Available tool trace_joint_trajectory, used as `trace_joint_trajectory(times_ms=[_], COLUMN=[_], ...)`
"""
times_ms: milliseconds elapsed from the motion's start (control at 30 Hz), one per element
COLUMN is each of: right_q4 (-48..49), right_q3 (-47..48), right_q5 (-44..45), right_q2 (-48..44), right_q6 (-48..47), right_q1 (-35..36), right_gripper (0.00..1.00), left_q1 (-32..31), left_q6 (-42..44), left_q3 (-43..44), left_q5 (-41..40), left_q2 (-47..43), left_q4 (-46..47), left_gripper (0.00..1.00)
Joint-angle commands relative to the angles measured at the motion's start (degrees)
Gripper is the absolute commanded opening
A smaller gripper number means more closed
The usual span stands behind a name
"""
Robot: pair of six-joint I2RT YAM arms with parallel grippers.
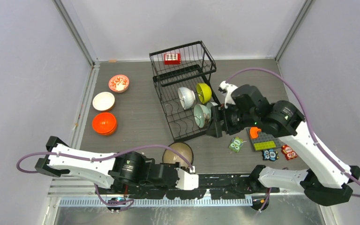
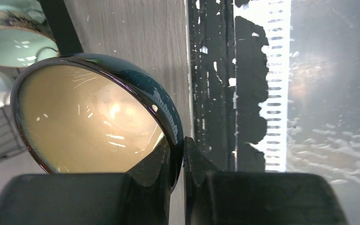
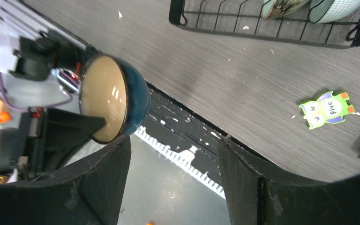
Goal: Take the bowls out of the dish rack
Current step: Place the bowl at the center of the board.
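Note:
The black wire dish rack (image 1: 161,80) stands at the back centre. A white bowl (image 1: 186,97), a lime-yellow bowl (image 1: 204,93) and a pale mint bowl (image 1: 200,115) stand on edge in its lower tier. My left gripper (image 2: 177,140) is shut on the rim of a dark bowl with a tan inside (image 2: 89,117), held tilted just in front of the rack (image 1: 178,153). My right gripper (image 1: 215,124) hangs open beside the rack's right front corner, close to the mint bowl, nothing between its fingers (image 3: 108,164).
On the table at the left sit a red-patterned white bowl (image 1: 118,83), a plain white bowl (image 1: 103,101) and stacked orange bowls (image 1: 104,123). Owl cards (image 1: 236,144) and toy blocks (image 1: 265,140) lie to the right. A red block lies in the upper basket.

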Motion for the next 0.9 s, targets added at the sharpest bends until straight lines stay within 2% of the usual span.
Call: trace_joint_trajectory(times_ms=[0, 100, 233, 567, 733, 867], right_q4=[-4.35, -3.4, -1.57, 0.36, 1.03, 0.84], right_q3=[2.94, 3.04, 4.09, 6.85, 7.12, 7.14], right_q5=[7.66, 11.76, 14.42, 14.73, 14.07, 14.06], right_q2=[1.49, 4.47, 8.57, 16.77, 19.19, 21.04], right_q6=[0.26, 2.14, 3.14, 2.06, 1.93, 1.79], right_q1=[8.41, 15.38, 20.12, 23.59, 24.55, 26.42], right_gripper=[0.71, 0.71, 0.69, 0.59, 0.5, 0.49], left_q1=[-1.01, -1.13, -1.15, -2.03, -2.07, -2.2], left_q6=[10.15, 12.25, 12.31, 11.33, 11.5, 11.41], left_q3=[3.29, 2.9, 3.38, 4.33, 5.34, 5.93], left_q5=[-4.72, -2.9, -1.0, 0.47, 2.03, 2.63], left_q2=[-1.46, -2.11, -1.86, -1.67, -1.12, -1.18], left_q4=[2.73, 2.15, -0.14, -2.31, -3.28, -3.68], left_gripper=[0.0, 0.0, 0.0, 0.0, 0.0, 0.0])
